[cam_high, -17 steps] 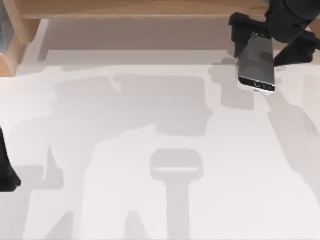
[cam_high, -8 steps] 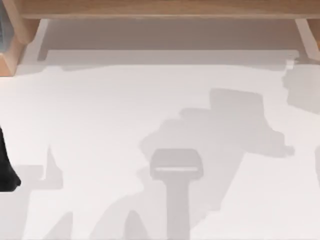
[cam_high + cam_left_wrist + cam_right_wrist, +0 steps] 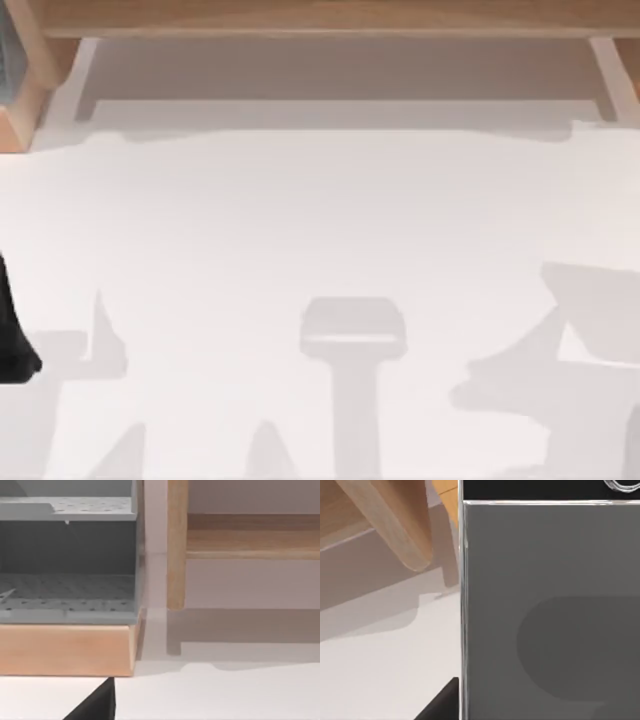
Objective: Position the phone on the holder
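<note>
Phone: the phone (image 3: 550,610) fills much of the right wrist view, its dark grey glossy screen facing the camera, a thin silver-white rim along one long edge and part of the round home button at the frame's corner. It hangs above the white table, close to a wooden leg of the rack.
Holder: no holder is seen in the top view, only a flat pale grey shadow on the table, toward the near edge and about midway across, with a light slot line across its head and a stem running toward the near edge.
Right gripper: I cannot tell whether its fingers are apart or together; a dark part shows beside the phone's edge in the right wrist view.
Left arm: a dark part of the left arm (image 3: 12,335) sits at the table's left edge.
Left gripper: its state cannot be told.
Wooden rack: the wooden rack (image 3: 300,18) runs along the far side of the table.
Grey tray: a perforated grey tray (image 3: 67,592) sits in a wooden frame beside the rack's leg; I can make out no objects in it.
Table: the white table (image 3: 300,220) carries soft shadows.
</note>
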Controlling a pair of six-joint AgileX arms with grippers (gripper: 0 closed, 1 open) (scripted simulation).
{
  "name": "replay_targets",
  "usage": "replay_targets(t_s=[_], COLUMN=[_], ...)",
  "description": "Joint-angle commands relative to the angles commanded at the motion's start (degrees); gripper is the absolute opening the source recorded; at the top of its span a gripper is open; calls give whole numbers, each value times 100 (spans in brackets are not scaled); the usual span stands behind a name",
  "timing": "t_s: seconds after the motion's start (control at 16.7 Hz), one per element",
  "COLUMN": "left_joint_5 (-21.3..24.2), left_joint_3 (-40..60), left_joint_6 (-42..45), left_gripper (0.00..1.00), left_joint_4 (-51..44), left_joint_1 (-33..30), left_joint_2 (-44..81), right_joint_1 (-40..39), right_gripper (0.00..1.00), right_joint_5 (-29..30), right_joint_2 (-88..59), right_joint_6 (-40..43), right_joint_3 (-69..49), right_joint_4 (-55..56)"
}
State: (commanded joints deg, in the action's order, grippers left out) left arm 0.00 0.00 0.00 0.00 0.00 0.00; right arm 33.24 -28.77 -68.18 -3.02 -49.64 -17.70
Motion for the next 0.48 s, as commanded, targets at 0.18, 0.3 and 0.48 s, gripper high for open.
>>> replay_targets(t_s=[0.18, 0.3, 0.48], left_joint_5=[0, 0, 0], left_joint_3=[0, 0, 0], left_joint_6=[0, 0, 0], left_gripper=[100, 100, 100], left_joint_4=[0, 0, 0], left_joint_1=[0, 0, 0], left_joint_2=[0, 0, 0], right_joint_1=[761, 1205, 1732], right_gripper=[0, 0, 0], right_joint_5=[-104, -130, -121], right_joint_2=[604, 896, 1174], right_joint_6=[575, 925, 1348], right_joint_3=[853, 1341, 1912], right_joint_4=[846, 1339, 1912])
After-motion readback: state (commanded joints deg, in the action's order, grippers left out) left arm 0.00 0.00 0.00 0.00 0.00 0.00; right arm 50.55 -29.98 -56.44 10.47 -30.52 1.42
